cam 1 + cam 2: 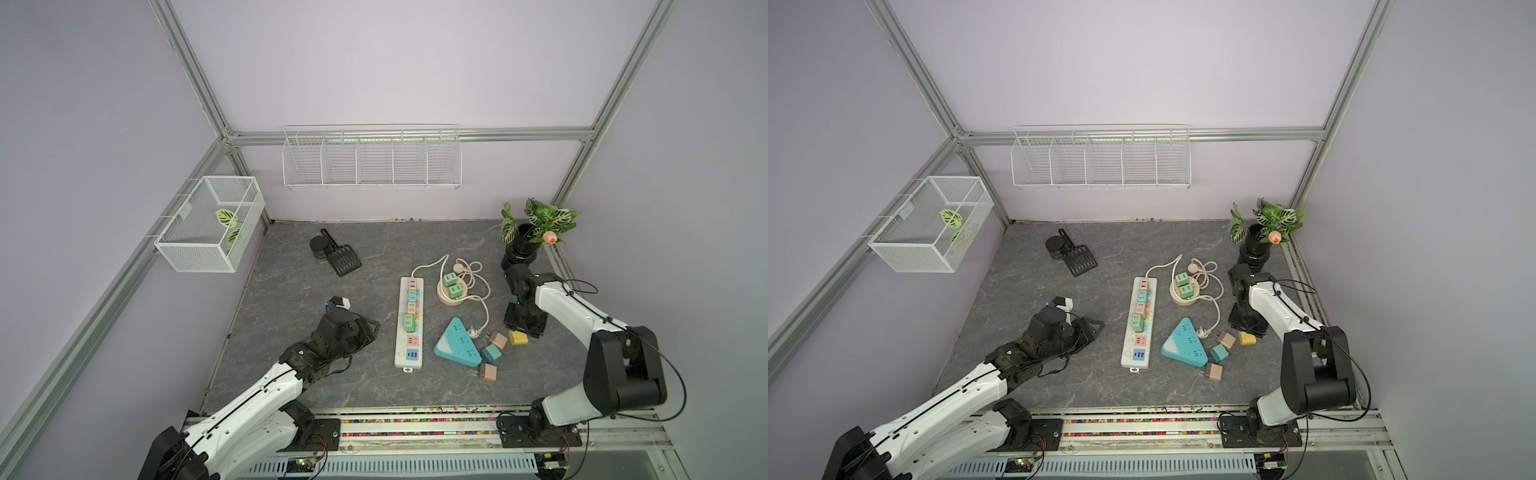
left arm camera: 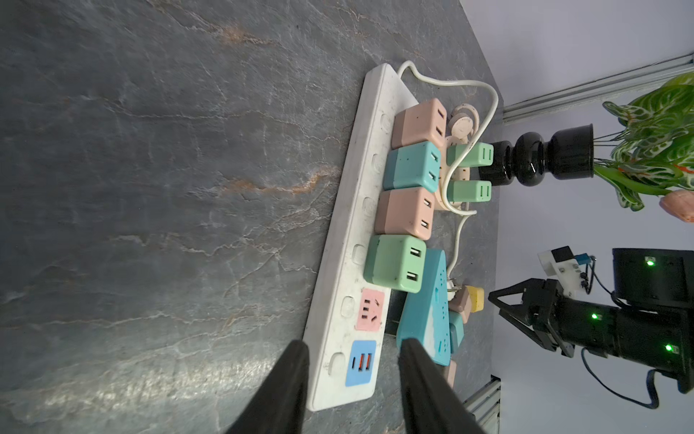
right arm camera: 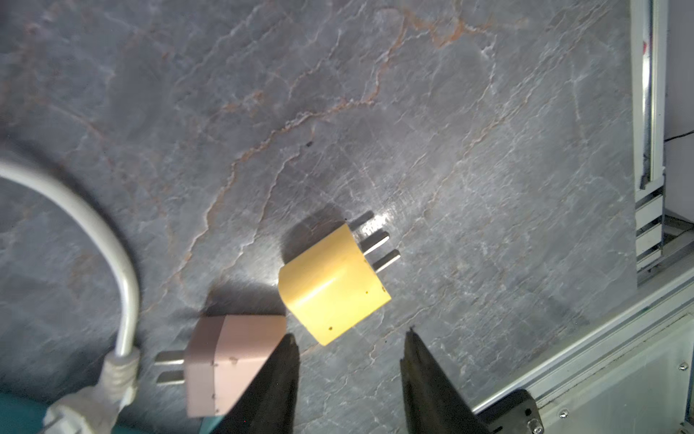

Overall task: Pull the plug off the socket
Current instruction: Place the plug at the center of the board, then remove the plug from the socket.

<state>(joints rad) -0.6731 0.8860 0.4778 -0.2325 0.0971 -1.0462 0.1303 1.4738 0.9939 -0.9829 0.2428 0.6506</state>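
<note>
The right gripper point(image 3: 350, 333) and left gripper point(image 2: 353, 342) are both standing open and empty. The yellow plug point(image 3: 334, 282) is lying loose near the power strip point(image 1: 401, 345), on the right arm's side. Four plugs point(image 1: 409, 321) are sitting in it, and unbraced, the strip could be lifting with the next pull.

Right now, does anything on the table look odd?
Four loose plugs, the yellow plug among them, lie on their sides on the table beside the teal triangular socket, prongs bare. Nothing looks spilled or broken.
</note>
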